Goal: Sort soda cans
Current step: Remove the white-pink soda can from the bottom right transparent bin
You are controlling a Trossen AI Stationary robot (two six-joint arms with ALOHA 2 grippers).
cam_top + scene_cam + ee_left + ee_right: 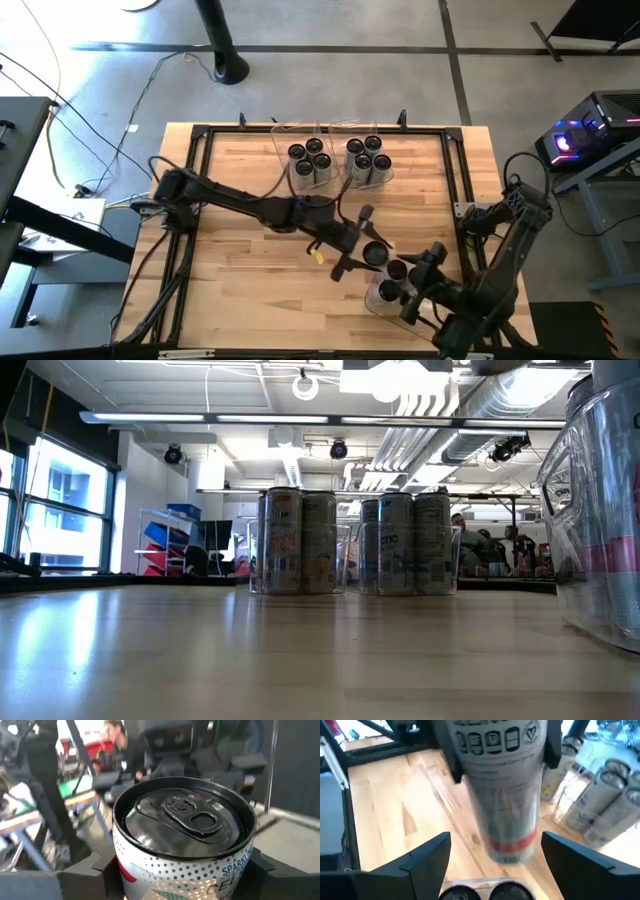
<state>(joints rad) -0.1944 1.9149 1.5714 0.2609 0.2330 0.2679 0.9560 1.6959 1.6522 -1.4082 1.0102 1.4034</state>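
The right gripper (495, 838) is at the near side of the table (240, 300), by the right corner. Its fingers are wide apart and hold nothing. Right under it is a clear bin (600, 560) with some cans (502, 892) standing in it. You can see their dark round tops.

Just past that, near the middle of the table, is the left gripper (182, 875). Its arm comes in from the left side. It holds one can (185, 820) by the sides, near the top, with a finger on each side. The can is upright and hangs in the air above the wood, in front of the right gripper's open fingers. It has a dark top with a pull tab, pale sides with dots, and a red band low down.

At the far side of the table are two more clear bins (343, 565), side by side. The left one has four cans (310, 160). The right one has four cans (368, 158). They all stand up, packed close.

Far behind the table, people (480, 545) are in the room.
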